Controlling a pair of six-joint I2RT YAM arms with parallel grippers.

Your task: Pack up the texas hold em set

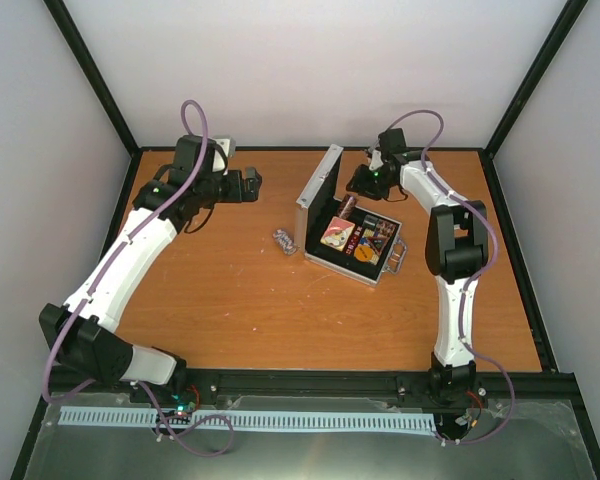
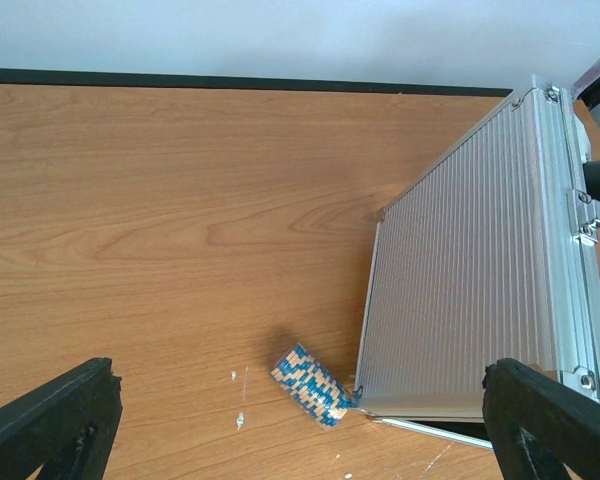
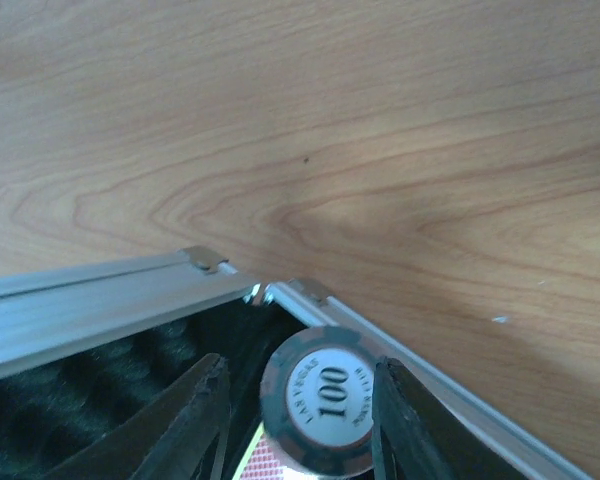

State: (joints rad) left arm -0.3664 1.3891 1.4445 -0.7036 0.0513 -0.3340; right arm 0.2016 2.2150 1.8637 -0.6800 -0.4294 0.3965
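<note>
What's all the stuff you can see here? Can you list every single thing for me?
case: one, silver with black lining, open mid-table, lid up
chip stack: one, blue and tan stripes, lying on the table by the lid's bottom corner
chip stack marked 100: one, dark with a pale centre, between the right tool's fingers above a corner of the case
pieces: several, mixed colours, in the case's base; too small to name
table: one, brown wood, under everything
left arm: one, white and black, left side
right arm: one, white and black, right side
left tool: one, black, open, left of the case
right tool: one, black, at the case
</note>
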